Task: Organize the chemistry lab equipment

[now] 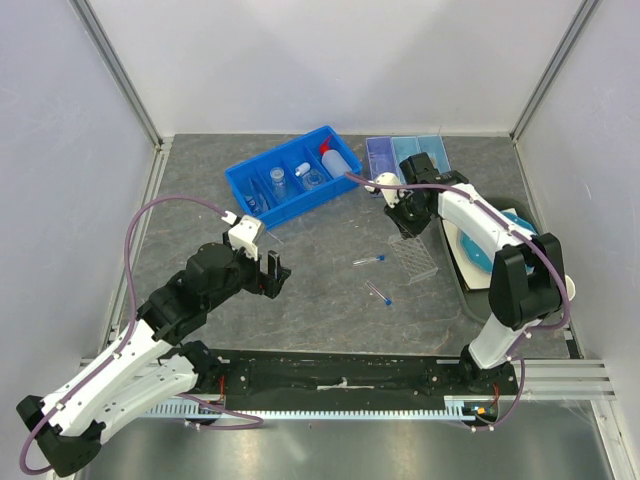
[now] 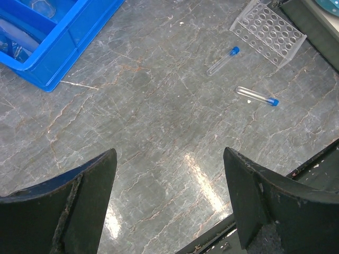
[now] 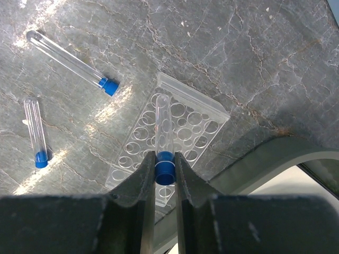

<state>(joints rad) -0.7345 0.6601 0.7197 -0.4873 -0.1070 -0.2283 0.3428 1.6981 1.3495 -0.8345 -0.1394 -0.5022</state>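
My right gripper (image 3: 165,172) is shut on a blue-capped test tube (image 3: 163,127), gripping it by the cap and holding it above the clear tube rack (image 3: 186,124); in the top view the gripper (image 1: 406,212) is just above the rack (image 1: 417,257). Two more blue-capped tubes (image 1: 368,260) (image 1: 379,293) lie on the table left of the rack, also seen in the left wrist view (image 2: 223,61) (image 2: 257,96). The blue bin (image 1: 250,180) holds the red-capped squeeze bottle (image 1: 337,161) and small glass flasks (image 1: 279,180). My left gripper (image 2: 169,174) is open and empty above bare table.
A teal plate (image 1: 495,245) lies in a dark tray at the right, under my right arm. A pale blue compartment tray (image 1: 392,157) sits behind the right gripper. The enclosure walls stand on three sides.
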